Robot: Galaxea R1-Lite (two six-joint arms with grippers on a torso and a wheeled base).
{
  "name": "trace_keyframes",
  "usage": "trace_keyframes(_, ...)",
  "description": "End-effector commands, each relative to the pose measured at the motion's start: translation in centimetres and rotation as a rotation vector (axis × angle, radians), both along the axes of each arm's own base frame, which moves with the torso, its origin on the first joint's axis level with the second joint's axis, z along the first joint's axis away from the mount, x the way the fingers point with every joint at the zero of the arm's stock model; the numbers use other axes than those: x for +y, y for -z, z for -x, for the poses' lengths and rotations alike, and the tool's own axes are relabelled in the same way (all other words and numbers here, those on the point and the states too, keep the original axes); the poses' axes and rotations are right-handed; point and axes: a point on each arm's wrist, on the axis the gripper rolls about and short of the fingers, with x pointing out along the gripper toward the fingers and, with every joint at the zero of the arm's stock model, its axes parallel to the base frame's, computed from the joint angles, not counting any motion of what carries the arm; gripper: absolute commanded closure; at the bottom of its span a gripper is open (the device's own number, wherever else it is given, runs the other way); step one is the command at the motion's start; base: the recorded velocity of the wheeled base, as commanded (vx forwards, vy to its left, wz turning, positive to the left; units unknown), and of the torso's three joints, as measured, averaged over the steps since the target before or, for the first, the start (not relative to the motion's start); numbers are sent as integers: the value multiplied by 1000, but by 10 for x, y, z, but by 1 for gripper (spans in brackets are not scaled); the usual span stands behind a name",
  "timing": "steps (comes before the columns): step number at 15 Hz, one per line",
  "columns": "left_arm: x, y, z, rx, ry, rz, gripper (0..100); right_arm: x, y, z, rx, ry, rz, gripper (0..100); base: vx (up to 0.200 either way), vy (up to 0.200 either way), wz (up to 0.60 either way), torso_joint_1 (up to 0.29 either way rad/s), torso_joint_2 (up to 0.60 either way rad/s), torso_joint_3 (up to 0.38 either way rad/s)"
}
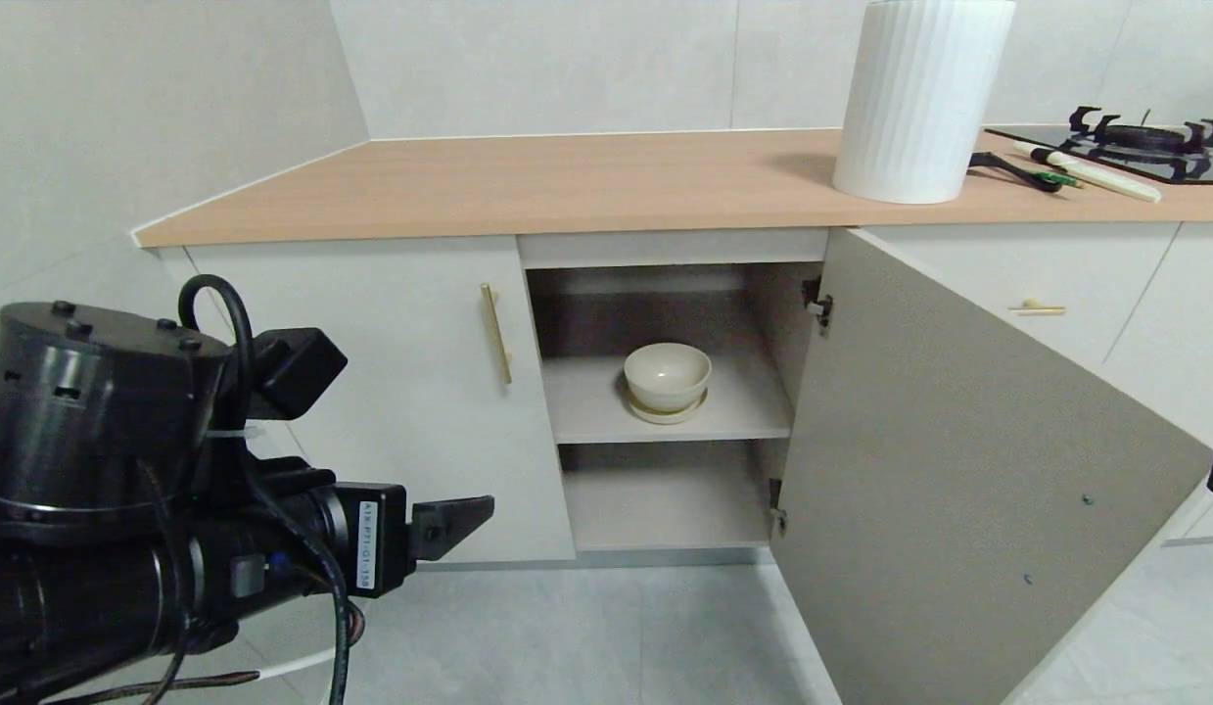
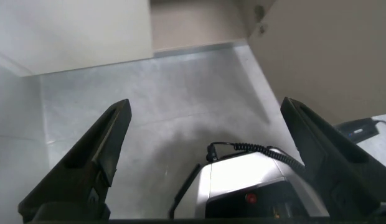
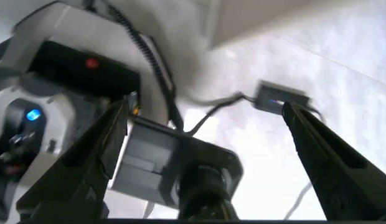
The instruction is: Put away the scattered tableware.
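One bowl (image 1: 667,375) upright on saucer (image 1: 667,412), on upper shelf (image 1: 586,406) of open cabinet; door (image 1: 958,470) swung wide. Left tool (image 2: 205,106) low above floor (image 2: 180,74), fingers spread wide, empty. Right tool (image 3: 204,104) likewise wide, empty. White ribbed canister (image 1: 919,98) on bench (image 1: 528,181)

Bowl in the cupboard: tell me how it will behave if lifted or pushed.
The bowl looks like glazed ceramic, so probably rigid, breakable and slippery. It rests on a saucer on the shelf, so a push would likely slide it off or drag the saucer along. Its sides narrow toward the base, so a high push might tip it.
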Motion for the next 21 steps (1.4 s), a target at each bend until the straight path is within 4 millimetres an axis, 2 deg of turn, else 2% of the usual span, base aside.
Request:
trace_keyframes(1, 0, 0, 0, 2, 0, 1, 0, -5, -2, -2, -13, 50, -1, 0, 0, 0, 0, 0, 0, 0)
trace_keyframes(7, -1, 1, -1, 4, 0, 0, 0, -45, -7, -29, -117, 296, 111, 0, 0, 0, 0, 0, 0, 0)
trace_keyframes(9, -1, 1, -1, 5, 0, -1, 0, -52, -5, -50, -152, 376, 102, 0, 0, 0, 0, 0, 0, 0)
trace_keyframes(14, -1, 1, -1, 5, -1, 1, 0, -57, 9, -95, -155, 433, 39, 0, 0, 0, 0, 0, 0, 0)
trace_keyframes(21, -1, 1, -1, 5, -1, 1, 0, -54, 17, -104, -115, 415, 10, 0, 0, 0, 0, 0, 0, 0)
